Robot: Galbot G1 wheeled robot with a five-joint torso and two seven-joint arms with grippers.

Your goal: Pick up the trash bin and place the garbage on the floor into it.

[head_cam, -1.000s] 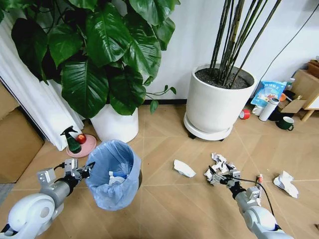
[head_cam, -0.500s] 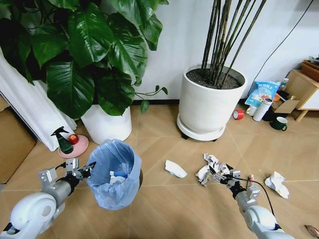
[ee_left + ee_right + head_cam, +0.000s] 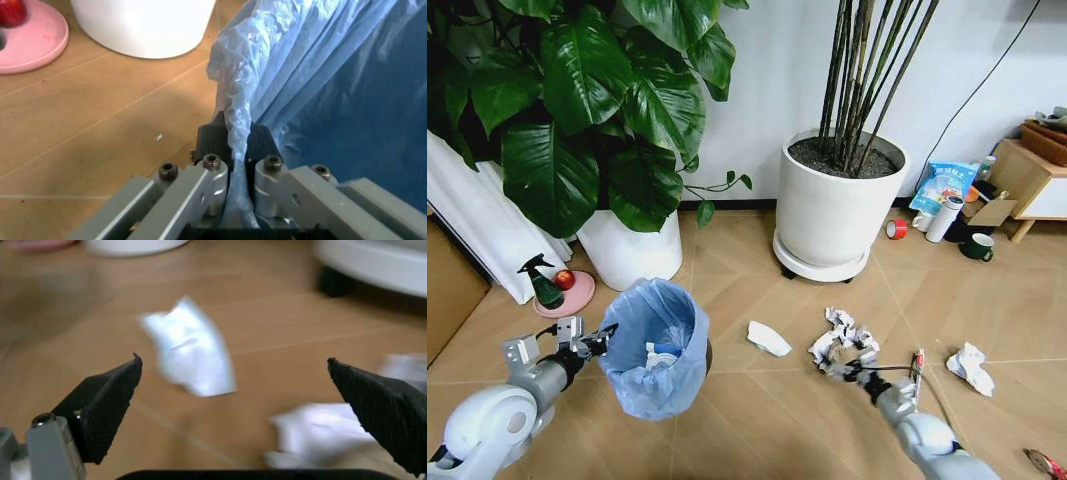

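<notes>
Two grippers are at work over the floor (image 3: 757,410). At the lower left of the head view, the left gripper (image 3: 599,339) has its fingers pinched closed on the crinkled blue liner at the rim of the trash bin (image 3: 659,345). The left wrist view shows this close up: the two dark fingertips (image 3: 215,137) are pressed together with a fold of the blue bag caught between them, and the rest of the bag billows away beside them. The bin's dark body is almost wholly hidden under the liner; only a sliver of dark rim shows at its far side. Some pale pieces lie inside the bin, too small to identify.

The right gripper (image 3: 839,370) hangs low at the crumpled paper cluster (image 3: 839,338) in the middle of the floor, its fingers spread wide apart and holding nothing, as the right wrist view confirms. That view is blurred: a flat white scrap (image 3: 190,361) lies on the boards ahead between the fingertips, and a white wad (image 3: 320,436) sits nearer, its edges smeared. Whether the tips touch any paper cannot be told.

Another crumpled wad (image 3: 969,366) lies well apart to the right, and a white plant pot (image 3: 837,210) stands behind the cluster.
</notes>
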